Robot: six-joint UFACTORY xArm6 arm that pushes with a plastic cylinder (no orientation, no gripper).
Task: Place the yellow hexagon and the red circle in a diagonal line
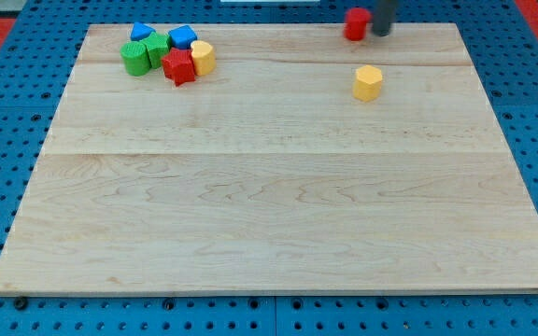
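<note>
The pale wooden board (278, 224) lies bare along the view's bottom. Further up, the yellow hexagon block (367, 83) sits alone. The red circle block (355, 23) is at the top edge, with my tip (382, 32) touching its right side. They look only slightly slanted. Next, I judge, a short nudge leftward would widen the slant.

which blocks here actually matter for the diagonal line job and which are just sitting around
In the job:
- red circle, at the board's top edge
- yellow hexagon, below it and slightly to the view's right
- my tip, just right of the red circle

Lying about, clustered at the view's top left:
- two blue blocks
- two green blocks
- red star
- second yellow block
</note>
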